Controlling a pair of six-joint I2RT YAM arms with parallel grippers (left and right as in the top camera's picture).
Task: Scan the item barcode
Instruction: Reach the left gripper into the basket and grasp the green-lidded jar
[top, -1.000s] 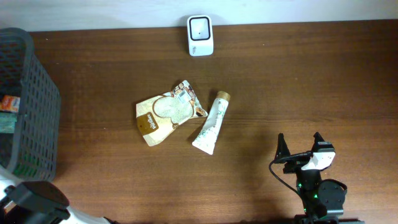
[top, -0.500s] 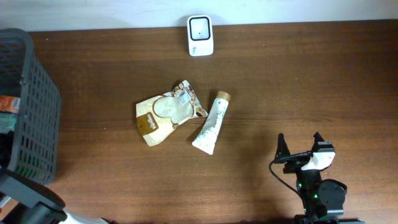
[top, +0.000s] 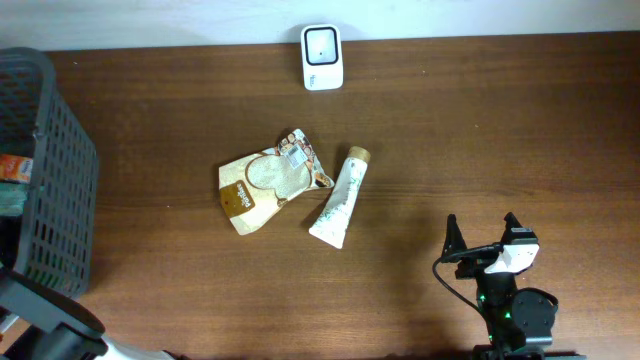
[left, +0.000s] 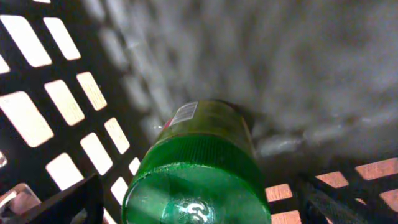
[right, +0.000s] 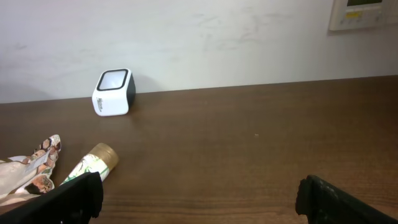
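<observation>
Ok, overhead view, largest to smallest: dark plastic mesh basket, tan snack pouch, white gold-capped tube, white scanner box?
1. dark plastic mesh basket, though partly cropped.
2. tan snack pouch.
3. white gold-capped tube and white scanner box: too alike to rank.

Green bottle (left: 198, 158), dark lattice basket (top: 62, 180), white scanner (top: 322, 72), brown table (top: 500, 140)

Overhead looks straight down. Right wrist faces ahead, low, sharing the scanner (right: 113, 93) with overhead. Left wrist peers close inside the basket (top: 62, 200).
</observation>
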